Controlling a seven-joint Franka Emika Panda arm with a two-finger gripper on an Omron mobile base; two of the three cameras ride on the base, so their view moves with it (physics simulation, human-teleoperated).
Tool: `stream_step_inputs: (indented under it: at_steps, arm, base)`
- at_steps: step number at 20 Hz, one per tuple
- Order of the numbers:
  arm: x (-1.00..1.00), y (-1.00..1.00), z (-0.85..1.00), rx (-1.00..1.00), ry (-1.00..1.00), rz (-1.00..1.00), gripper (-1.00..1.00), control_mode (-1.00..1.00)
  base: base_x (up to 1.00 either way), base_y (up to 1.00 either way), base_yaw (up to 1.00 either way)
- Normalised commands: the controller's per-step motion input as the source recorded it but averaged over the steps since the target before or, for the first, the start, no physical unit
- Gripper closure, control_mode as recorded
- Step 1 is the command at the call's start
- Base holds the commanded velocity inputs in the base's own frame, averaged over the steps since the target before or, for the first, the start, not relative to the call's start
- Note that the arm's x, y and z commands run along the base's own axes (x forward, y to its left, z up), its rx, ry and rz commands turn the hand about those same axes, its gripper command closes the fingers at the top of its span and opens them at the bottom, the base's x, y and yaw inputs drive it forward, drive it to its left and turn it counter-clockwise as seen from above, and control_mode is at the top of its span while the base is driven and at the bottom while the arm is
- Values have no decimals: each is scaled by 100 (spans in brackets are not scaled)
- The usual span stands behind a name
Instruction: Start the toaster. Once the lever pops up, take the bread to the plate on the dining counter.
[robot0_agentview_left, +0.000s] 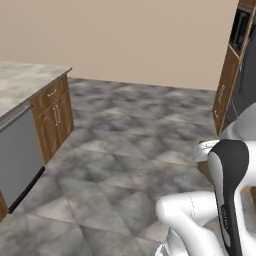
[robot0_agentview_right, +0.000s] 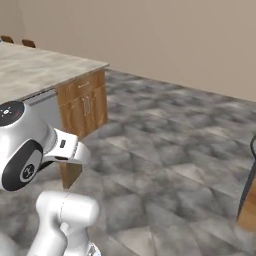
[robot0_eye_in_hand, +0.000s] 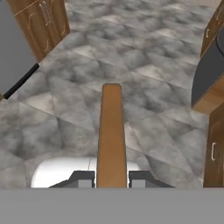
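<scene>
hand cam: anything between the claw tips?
Yes. The bread, seen edge-on, sits clamped between the two tips of the claw and sticks out ahead of them over the grey tiled floor in the hand view.

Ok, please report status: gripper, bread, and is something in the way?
Gripper shut on bread, slice edge-on between fingertips. Above open grey floor. Dining counter ahead left; path looks free.

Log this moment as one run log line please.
phase: carrying | gripper: shut on bread | bread: edge-on between fingers, above floor | dining counter: ahead left
</scene>
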Motion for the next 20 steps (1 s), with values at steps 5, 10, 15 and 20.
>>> stream_step_inputs:
  at_steps: [5, 10, 15, 20]
  arm:
    - [0, 0, 0, 0, 0, 0, 100, 100]
    - [0, 0, 0, 0, 0, 0, 100, 100]
    - [0, 0, 0, 0, 0, 0, 100, 100]
    - [0, 0, 0, 0, 0, 0, 100, 100]
  base:
    - [100, -9, 13]
    - [100, -6, 13]
    - [100, -3, 11]
    - [100, -8, 12]
